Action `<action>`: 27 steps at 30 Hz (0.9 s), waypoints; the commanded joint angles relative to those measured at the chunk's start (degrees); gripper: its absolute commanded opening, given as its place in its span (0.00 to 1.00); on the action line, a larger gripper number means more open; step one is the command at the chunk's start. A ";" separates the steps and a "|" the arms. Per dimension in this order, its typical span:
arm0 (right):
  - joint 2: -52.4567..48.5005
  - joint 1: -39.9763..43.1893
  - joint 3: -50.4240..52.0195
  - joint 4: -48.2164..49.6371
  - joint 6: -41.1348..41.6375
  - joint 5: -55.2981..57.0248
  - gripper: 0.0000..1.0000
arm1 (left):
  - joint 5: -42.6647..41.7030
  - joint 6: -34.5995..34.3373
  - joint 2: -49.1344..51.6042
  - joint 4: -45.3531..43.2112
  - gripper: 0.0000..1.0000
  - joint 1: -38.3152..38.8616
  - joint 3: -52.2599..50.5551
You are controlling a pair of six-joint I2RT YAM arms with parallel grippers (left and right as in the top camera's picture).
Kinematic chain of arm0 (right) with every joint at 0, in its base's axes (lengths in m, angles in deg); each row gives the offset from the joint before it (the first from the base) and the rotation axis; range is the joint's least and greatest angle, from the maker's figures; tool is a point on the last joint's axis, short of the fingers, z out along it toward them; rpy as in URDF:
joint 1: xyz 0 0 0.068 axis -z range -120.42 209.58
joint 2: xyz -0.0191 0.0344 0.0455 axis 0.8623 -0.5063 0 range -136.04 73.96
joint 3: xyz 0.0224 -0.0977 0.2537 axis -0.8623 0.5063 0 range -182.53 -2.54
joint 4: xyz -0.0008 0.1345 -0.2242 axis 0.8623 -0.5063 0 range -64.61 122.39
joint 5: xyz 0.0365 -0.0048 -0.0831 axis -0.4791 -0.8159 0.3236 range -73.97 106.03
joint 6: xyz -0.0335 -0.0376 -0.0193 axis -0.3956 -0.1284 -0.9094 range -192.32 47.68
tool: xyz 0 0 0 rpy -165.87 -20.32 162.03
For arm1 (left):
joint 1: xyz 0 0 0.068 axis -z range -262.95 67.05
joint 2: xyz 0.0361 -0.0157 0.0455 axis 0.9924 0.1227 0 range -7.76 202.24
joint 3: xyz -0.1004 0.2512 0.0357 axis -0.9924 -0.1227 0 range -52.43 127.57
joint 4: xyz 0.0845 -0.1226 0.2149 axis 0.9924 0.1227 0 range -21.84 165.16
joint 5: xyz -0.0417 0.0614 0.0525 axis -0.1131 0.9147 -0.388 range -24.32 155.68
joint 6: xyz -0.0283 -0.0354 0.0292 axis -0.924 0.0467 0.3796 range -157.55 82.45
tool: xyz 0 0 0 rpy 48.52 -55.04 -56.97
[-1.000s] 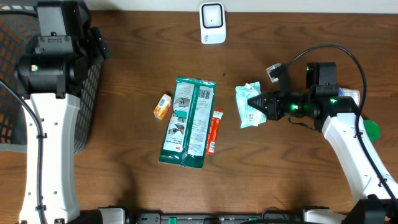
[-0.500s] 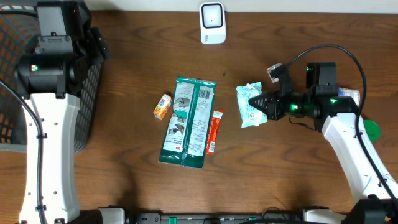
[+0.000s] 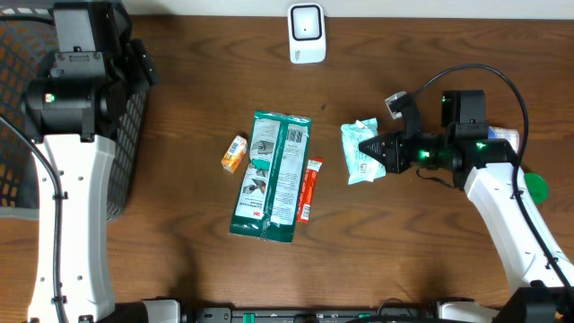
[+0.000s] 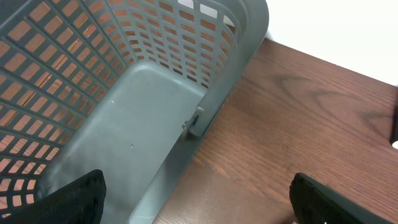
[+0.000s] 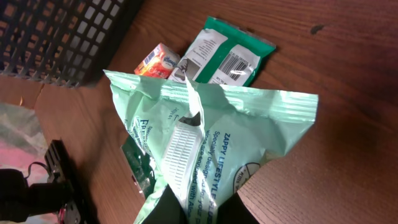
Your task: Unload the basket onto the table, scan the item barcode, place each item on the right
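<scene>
Clearly, right gripper (image 3: 366,148) pinches the pale-green ZAPPY LIFESTYLE pack (image 5: 211,143); left gripper (image 4: 199,199) gapes wide.

One each: basket (image 3: 18,81), scanner (image 3: 306,33), pale pouch (image 3: 354,158), green pack (image 3: 271,175), box (image 3: 234,153), sachet (image 3: 309,190).

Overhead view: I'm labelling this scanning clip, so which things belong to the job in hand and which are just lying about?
Job in hand: pale green crinkled plastic packet, pinched by the right arm's fingers; white boxy barcode scanner.
Lying about: long dark green flat packet; small orange box; slim red sachet; dark grey mesh basket.
</scene>
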 commanded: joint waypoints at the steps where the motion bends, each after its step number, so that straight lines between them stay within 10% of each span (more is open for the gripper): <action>1: 0.72 -0.26 -0.17 -0.24 -0.57 -1.18 0.01 | 0.96 -0.11 0.07 -0.07 0.90 -0.24 0.39; 22: 0.72 -0.26 -0.17 -0.92 -0.57 -1.20 0.01 | 0.94 -0.11 0.07 -0.09 0.90 -0.24 0.39; 27: 0.72 -0.26 -0.17 -1.11 -0.57 -1.20 0.01 | -10.34 -0.79 0.07 -0.94 0.90 -0.24 0.39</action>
